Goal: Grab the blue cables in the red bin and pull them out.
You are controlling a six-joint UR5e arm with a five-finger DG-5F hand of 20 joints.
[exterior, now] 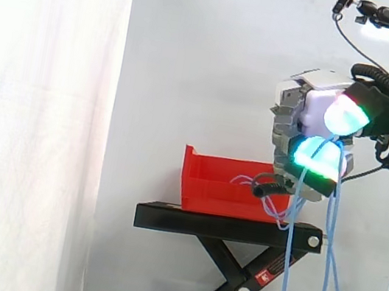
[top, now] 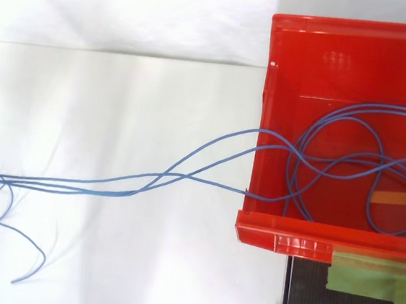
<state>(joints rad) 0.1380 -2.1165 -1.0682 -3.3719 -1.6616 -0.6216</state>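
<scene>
Fingers [exterior: 318, 157] curl round the blue cables [exterior: 292, 229] in side view. Hand [exterior: 309, 105] sits above and just past the red bin [exterior: 217, 187], loose ends hanging beside the black stand [exterior: 225, 228]. Top view: strands [top: 168, 175] cross the bin's wall, loops lie inside the red bin [top: 289, 234]. Mid-pull, I'd judge. Next move needs a longer draw away from the bin, grip kept tight.

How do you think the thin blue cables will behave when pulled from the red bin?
Probably floppy: the thin blue cables droop down from the robot hand. Likely light, given how thin the strands are. Loops coiled in the red plastic bin may snag its rim.
</scene>
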